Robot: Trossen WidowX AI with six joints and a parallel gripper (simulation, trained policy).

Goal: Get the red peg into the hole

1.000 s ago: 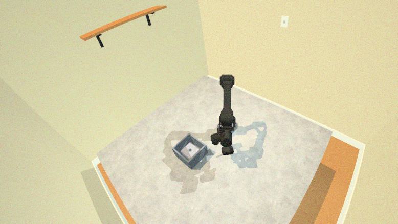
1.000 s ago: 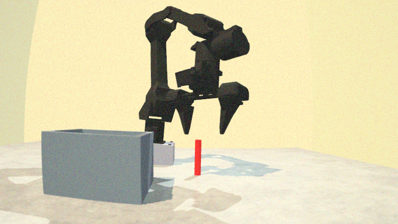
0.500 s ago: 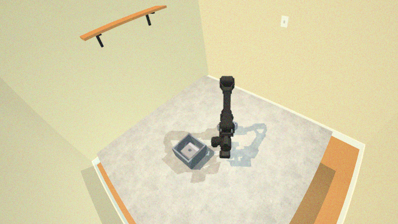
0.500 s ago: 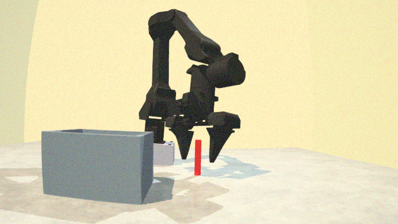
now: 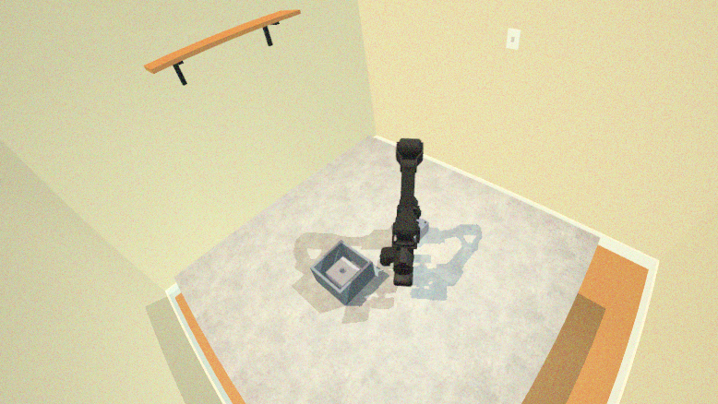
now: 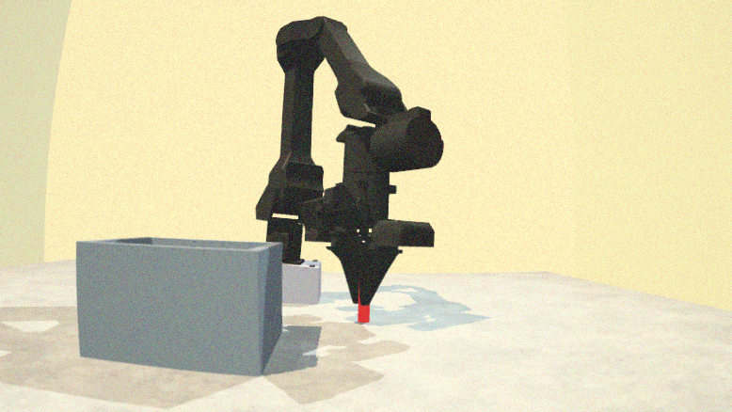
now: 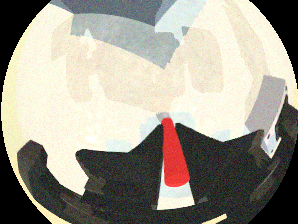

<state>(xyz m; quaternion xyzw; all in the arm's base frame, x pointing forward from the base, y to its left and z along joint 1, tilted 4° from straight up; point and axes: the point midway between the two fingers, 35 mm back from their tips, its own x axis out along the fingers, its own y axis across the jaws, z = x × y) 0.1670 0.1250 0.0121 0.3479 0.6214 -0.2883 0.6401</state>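
My fingers (image 6: 363, 303) are pinching the red peg (image 6: 363, 312) (image 7: 174, 155) between their tips, its lower end showing beneath them, upright and down at the pale tabletop (image 5: 451, 346) (image 6: 512, 368) (image 7: 120, 107), though whether it quite touches the surface I can't be sure from here. The open box (image 5: 357, 283) (image 6: 174, 307) (image 7: 115, 7) stands near me, well clear of the peg, and from above I see the plate (image 5: 336, 273) at its bottom with the hole (image 5: 342, 270) in the middle and no peg in it.

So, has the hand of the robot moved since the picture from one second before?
Yes: in the exterior view, the hand has come down, now around the red peg.
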